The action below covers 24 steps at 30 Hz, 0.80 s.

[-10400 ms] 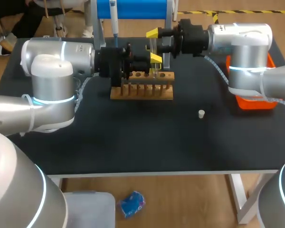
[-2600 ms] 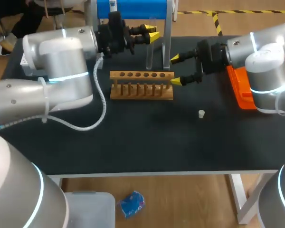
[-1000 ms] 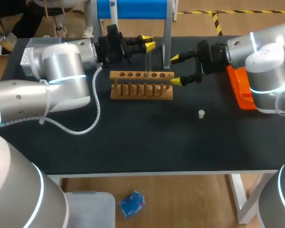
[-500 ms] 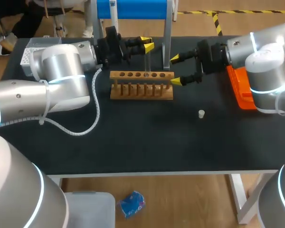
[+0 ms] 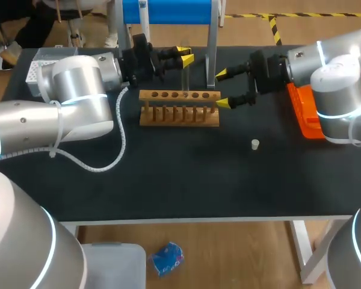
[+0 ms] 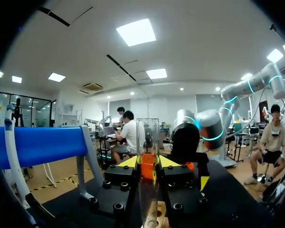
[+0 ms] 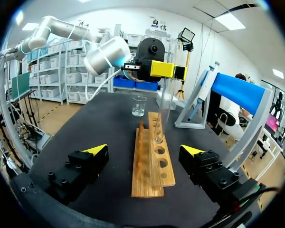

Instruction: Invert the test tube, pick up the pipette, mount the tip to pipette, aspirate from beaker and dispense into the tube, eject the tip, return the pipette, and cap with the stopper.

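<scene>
One test tube (image 5: 185,78) upright over rack (image 5: 179,122).

Count on table: test tube (image 5: 185,77) ×1; wooden rack (image 5: 179,109) ×1 (its holes too small to count surely); stopper (image 5: 255,144) ×1; beaker (image 7: 139,105) ×1; pipette (image 7: 202,91) ×1; orange tray (image 5: 301,114) ×1.

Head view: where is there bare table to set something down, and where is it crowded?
The widest bare stretch is the front of the table, between the rack and the near edge, holding only the stopper. The back is crowded: the left gripper holds the test tube at the rack, the right gripper open beside it.
</scene>
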Tool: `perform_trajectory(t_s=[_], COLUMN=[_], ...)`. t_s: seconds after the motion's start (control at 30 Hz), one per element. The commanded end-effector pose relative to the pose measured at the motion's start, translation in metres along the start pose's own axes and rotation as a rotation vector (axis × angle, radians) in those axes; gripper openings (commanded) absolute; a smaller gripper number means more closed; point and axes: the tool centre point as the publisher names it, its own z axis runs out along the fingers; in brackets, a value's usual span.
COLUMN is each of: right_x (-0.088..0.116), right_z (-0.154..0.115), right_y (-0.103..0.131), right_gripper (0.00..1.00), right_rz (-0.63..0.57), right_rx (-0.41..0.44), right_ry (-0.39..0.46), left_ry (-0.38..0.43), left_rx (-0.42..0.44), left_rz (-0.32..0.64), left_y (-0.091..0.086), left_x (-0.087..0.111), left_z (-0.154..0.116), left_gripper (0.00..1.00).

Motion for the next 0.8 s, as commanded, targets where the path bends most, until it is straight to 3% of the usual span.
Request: perform_trajectory(t_s=[0.03, 0.8], right_x=[-0.0003, -0.0003], right_z=[-0.0002, -0.0002], right_y=[-0.0001, -0.0001], right_gripper=[1.00, 1.00], right_rz=[0.000, 0.000], right_rx=[0.001, 0.001], right_ry=[0.001, 0.001], left_ry=[0.002, -0.033], left_rx=[-0.007, -0.010], left_rz=[-0.003, 0.039], left_y=[0.0027, 0.0092], left_x=[-0.0009, -0.0024], left_z=[0.0029, 0.0033], left_gripper=[0.00, 0.00])
